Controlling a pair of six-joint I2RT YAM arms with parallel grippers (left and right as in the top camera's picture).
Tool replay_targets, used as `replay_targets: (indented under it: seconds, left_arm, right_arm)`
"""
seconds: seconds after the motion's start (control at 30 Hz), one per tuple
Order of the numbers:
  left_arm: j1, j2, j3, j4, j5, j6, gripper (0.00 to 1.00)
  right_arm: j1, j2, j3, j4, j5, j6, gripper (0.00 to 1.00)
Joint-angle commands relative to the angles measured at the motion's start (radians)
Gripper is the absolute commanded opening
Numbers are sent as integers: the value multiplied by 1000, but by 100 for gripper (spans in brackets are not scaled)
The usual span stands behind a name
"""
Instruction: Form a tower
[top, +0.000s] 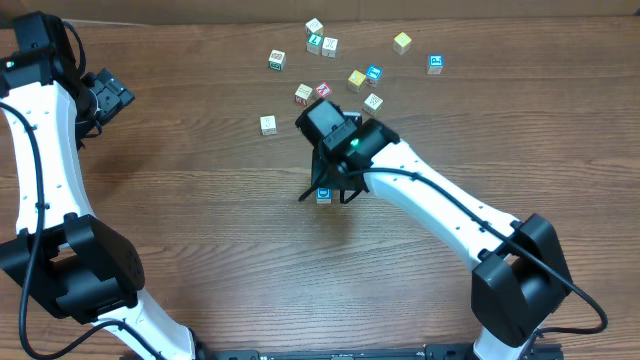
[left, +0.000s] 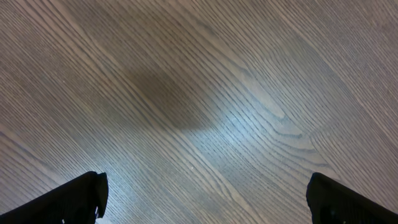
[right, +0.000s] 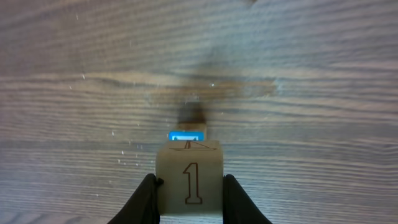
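Your right gripper is closed on a pale cube, with one finger on each side of it. The face of this cube toward the wrist camera carries an engraved figure 1. The tower stands on the tabletop directly under this gripper, and from overhead you see its blue printed top and a pale side. In the right wrist view the same blue face shows just beyond the held cube. The held cube is well above the tower and does not touch it, and the tower has only one cube so far.

The loose cubes lie scattered beyond the tower, toward the far edge, and all are apart from it.

Your left gripper is far to the left of the tower. Its jaws stand wide apart, it holds nothing, and only bare wood is under it.
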Motion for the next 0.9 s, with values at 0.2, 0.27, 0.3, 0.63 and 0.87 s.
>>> replay_targets:
  seconds: [0.2, 0.27, 0.3, 0.63, 0.87]
  left_arm:
    - [-2, -2, 1, 1, -5, 5, 100]
    - [-2, -2, 1, 1, -5, 5, 100]
    - [-2, -2, 1, 1, -5, 5, 100]
    - [-2, -2, 1, 1, -5, 5, 99]
    - [-2, -2, 1, 1, -5, 5, 100]
  right_arm:
    - [71, 1, -124, 129, 45, 20, 20]
    - [78, 1, -142, 148, 62, 21, 20]
    - [80, 1, -148, 158, 69, 21, 20]
    - [82, 1, -183, 218, 109, 21, 20]
    - [82, 1, -183, 222, 112, 19, 20]
